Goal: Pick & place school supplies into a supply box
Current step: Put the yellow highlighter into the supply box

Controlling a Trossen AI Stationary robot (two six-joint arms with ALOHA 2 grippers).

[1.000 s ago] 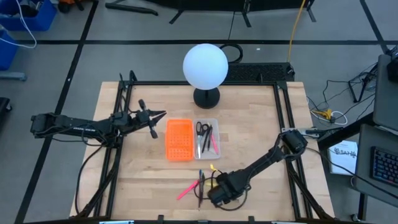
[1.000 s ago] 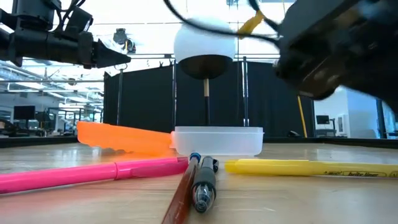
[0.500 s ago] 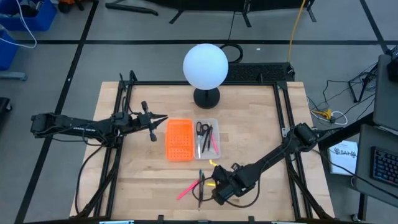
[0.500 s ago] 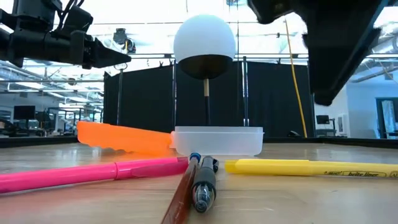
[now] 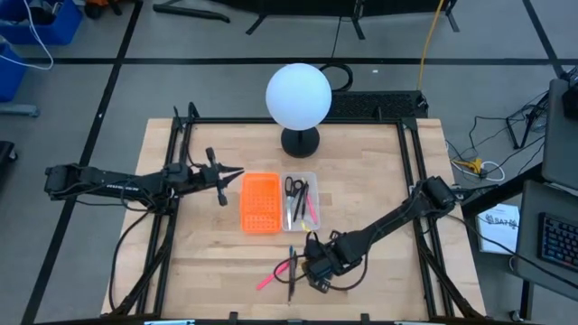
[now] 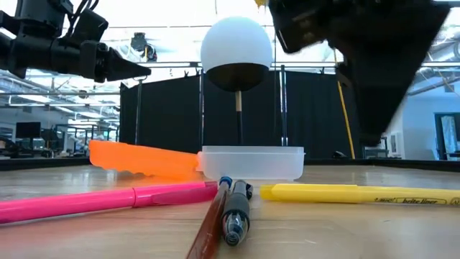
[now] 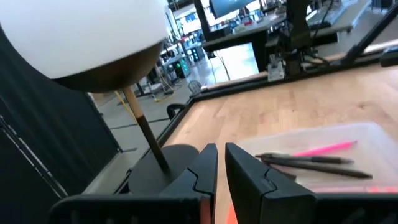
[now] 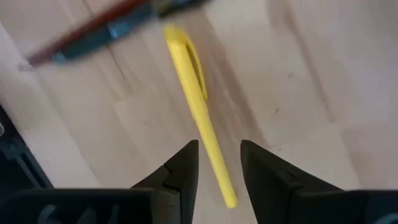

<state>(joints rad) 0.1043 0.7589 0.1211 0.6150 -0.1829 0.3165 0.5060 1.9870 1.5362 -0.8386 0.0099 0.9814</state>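
Observation:
A yellow highlighter (image 8: pixel 198 109) (image 6: pixel 359 193) lies flat on the wood near the table's near edge. Beside it lie a pink pen (image 6: pixel 100 201) (image 5: pixel 271 274), a dark pen (image 6: pixel 235 212) and a red-brown pencil (image 6: pixel 207 234). My right gripper (image 8: pixel 217 163) (image 5: pixel 313 264) hangs open above the highlighter, pointing down with one finger on each side, clear of it. The clear supply box (image 5: pixel 301 200) (image 6: pixel 251 163) holds black-handled scissors (image 5: pixel 293 187) and some pens. My left gripper (image 7: pixel 221 168) (image 5: pixel 228 171) waits slightly open in the air left of the orange perforated piece (image 5: pixel 259 202).
A lamp with a white globe (image 5: pixel 298 95) and a dark base (image 5: pixel 300 142) stands just beyond the supply box. Black frame rails (image 5: pixel 172 208) run along the table's left and right sides. Bare wood lies to the right of the box and the loose pens.
My right gripper has moved from the near edge toward the far edge, coming over the yellow highlighter, and has turned so that its fingers point down. The pens and the box have stayed where they were.

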